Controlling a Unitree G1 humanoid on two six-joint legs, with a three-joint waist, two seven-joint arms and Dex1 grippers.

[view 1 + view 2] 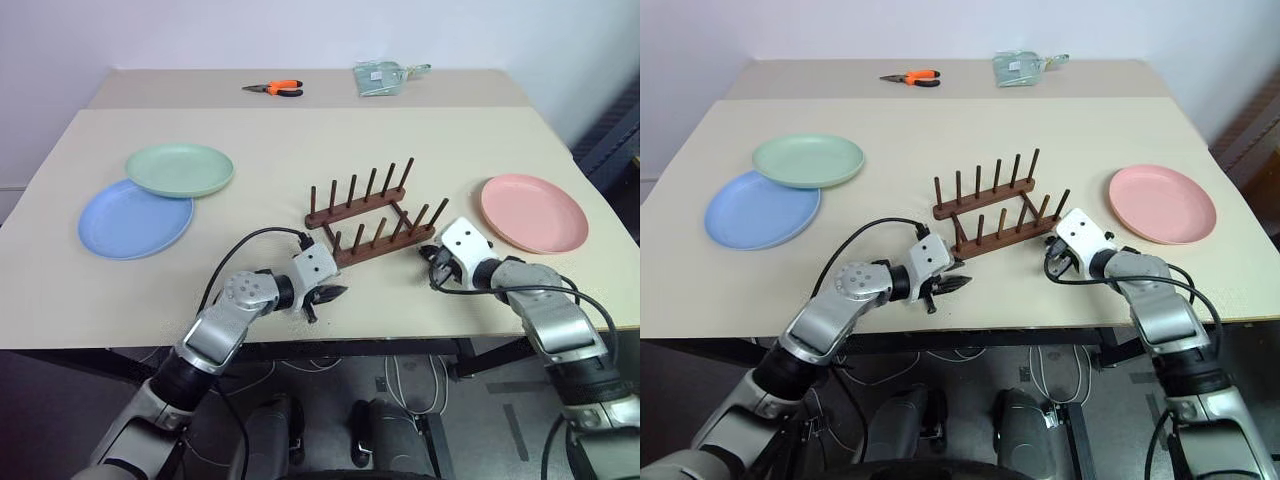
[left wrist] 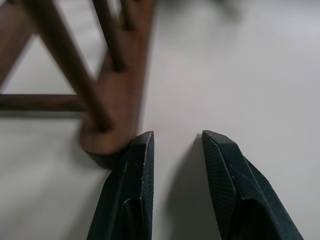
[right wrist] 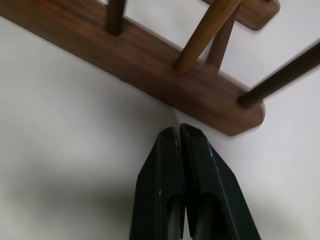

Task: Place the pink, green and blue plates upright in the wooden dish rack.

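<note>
The rack stands mid-surface, rails running on a slant from near left to far right, pegs upright and bare. The left hand, narrowly parted and holding nothing, sits at the near rail's left end; the right hand, pressed shut and empty, meets its right end. Beyond lie the pink plate at right and blue plate under green plate at left, flat on the surface.

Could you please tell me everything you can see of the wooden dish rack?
The rack is dark brown wood: two parallel rails joined by crossbars, each with a row of thin upright pegs. It stands empty near the table's middle, askew to its edge. The left hand is open at one rail end, the shut right hand at the other.
</note>
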